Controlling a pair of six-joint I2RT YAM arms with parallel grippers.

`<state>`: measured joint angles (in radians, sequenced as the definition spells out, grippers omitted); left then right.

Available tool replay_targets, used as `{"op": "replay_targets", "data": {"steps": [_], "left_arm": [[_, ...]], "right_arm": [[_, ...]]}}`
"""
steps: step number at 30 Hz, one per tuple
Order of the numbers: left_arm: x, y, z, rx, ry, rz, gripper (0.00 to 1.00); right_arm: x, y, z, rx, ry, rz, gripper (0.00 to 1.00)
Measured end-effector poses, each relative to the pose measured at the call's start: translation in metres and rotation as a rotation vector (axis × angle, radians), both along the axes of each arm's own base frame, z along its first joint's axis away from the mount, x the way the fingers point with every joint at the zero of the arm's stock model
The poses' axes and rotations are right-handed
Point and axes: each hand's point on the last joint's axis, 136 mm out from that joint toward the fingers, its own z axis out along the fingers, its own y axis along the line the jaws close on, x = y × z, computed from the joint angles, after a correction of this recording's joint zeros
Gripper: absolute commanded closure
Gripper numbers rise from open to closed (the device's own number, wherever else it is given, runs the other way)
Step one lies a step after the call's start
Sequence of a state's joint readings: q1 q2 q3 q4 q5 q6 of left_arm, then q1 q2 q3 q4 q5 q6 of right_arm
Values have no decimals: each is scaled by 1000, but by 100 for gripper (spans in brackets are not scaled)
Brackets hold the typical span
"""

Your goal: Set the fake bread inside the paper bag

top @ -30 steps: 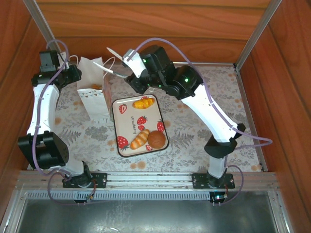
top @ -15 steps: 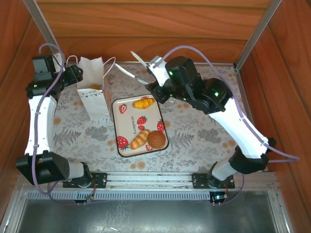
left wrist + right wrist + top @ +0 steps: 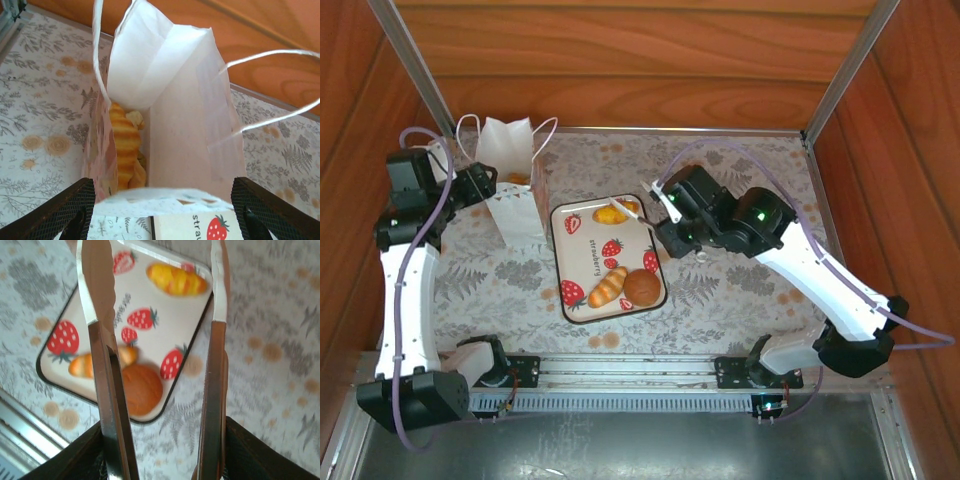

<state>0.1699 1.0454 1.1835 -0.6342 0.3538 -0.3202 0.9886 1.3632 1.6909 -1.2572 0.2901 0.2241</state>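
The white paper bag [image 3: 510, 205] stands upright left of the tray, and my left gripper [image 3: 485, 185] is open, straddling its near edge. In the left wrist view the bag [image 3: 190, 130] gapes open, with golden pastries [image 3: 125, 145] at its bottom left. My right gripper [image 3: 665, 210] is shut on metal tongs [image 3: 100, 340], whose arms are spread with nothing between them, above the tray's right side. On the tray lie a croissant [image 3: 613, 211], a long roll [image 3: 608, 286] and a round brown bun [image 3: 642, 288]. The bun [image 3: 142, 390] shows between the tong arms.
The white strawberry-print tray [image 3: 582, 262] sits mid-table, almost touching the bag's right side. Wooden walls and metal posts enclose the floral-cloth table on three sides. The cloth [image 3: 740, 290] right of the tray is bare.
The right arm swung away from the bag mouth, rightward and down, bringing the tongs over the tray's upper right. The left arm shifted slightly nearer along the bag.
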Motion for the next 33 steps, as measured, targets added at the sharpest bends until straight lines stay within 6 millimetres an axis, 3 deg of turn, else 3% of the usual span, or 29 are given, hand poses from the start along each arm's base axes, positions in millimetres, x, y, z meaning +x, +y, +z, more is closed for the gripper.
{"op": "replay_targets", "data": {"steps": [8, 16, 33], "left_arm": [[-28, -5, -29, -60, 21, 36, 24], [-37, -6, -29, -82, -7, 53, 24], [-38, -5, -29, -79, -14, 61, 23]], "right_arm": [[-27, -23, -69, -137, 220, -95, 44], [-51, -20, -124, -253, 397, -112, 42], [-72, -14, -139, -307, 446, -66, 34]]}}
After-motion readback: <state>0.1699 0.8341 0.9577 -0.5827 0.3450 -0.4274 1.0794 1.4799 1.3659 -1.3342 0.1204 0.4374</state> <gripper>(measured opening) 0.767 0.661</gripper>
